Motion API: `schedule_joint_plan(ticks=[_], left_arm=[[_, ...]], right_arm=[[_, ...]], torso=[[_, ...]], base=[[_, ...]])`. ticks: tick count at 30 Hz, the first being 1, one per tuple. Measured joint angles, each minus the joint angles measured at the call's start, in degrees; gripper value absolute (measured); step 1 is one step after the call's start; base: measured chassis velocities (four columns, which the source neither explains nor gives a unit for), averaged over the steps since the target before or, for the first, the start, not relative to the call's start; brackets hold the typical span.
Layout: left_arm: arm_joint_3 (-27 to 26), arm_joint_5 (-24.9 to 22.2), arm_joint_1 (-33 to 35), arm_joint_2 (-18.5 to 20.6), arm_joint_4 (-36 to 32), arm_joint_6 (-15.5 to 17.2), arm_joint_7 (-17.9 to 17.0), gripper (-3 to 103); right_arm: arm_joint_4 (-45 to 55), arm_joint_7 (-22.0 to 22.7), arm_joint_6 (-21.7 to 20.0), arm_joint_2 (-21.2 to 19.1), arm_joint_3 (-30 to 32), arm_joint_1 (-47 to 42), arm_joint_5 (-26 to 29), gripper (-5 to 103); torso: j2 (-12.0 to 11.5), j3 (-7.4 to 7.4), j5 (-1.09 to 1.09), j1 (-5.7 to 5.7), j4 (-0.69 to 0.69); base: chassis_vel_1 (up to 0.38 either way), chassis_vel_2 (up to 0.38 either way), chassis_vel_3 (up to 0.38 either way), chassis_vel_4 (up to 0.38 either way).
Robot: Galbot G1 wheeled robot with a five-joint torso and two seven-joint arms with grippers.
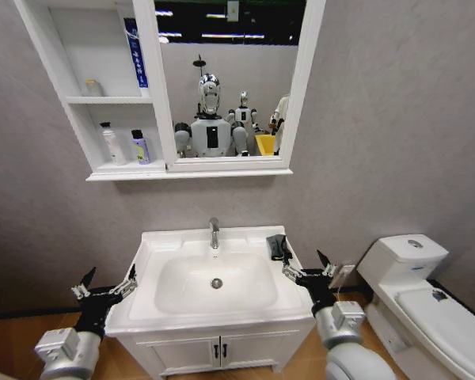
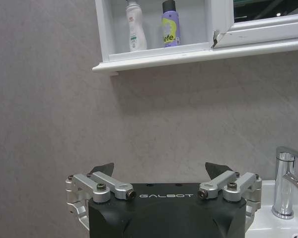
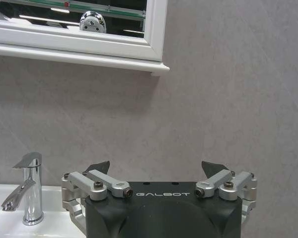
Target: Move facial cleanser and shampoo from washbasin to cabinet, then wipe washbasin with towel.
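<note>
Your right claw (image 1: 307, 267) is nearer the towel (image 1: 279, 246), which lies bunched on the washbasin (image 1: 154, 245) rim's back right corner, just behind and inward of that claw. Both claws are open and empty; the left claw (image 1: 105, 283) waits at the basin's left edge. In the cabinet (image 1: 79, 134), the lowest cubby holds two bottles (image 1: 125, 145) standing upright, so I judge only wiping remains.

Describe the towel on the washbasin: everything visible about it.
The towel is a small dark grey-black cloth, soft-looking and bunched into a loose heap rather than folded flat. It lies on the flat white rim of the washbasin at the back right corner, right of the chrome faucet and outside the oval bowl. The right pincer hovers open just in front of it, not touching.
</note>
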Motion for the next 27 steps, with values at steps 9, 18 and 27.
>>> schedule_joint_plan(ticks=[9, 18, 27], left_arm=[[0.0, 0.0, 0.0, 0.0, 0.0, 0.0, 0.0, 100], [0.0, 0.0, 0.0, 0.0, 0.0, 0.0, 0.0, 100], [0.0, 0.0, 0.0, 0.0, 0.0, 0.0, 0.0, 100]], right_arm=[[-0.4, -0.8, -0.2, -1.3, -0.2, 0.2, -0.3, 100], [-2.3, -1.5, -0.3, -2.5, -1.4, 1.5, 0.0, 100], [-3.1, -2.3, -0.2, -3.2, -1.8, 2.0, 0.6, 100]], torso=[[0.0, 0.01, 0.00, 0.03, 0.00], [0.0, 0.00, 0.00, -0.02, 0.00], [0.0, 0.00, 0.01, 0.00, -0.01]], base=[[0.073, -0.065, -0.066, 0.065], [0.175, -0.177, -0.166, 0.156], [0.184, -0.178, -0.166, 0.184]])
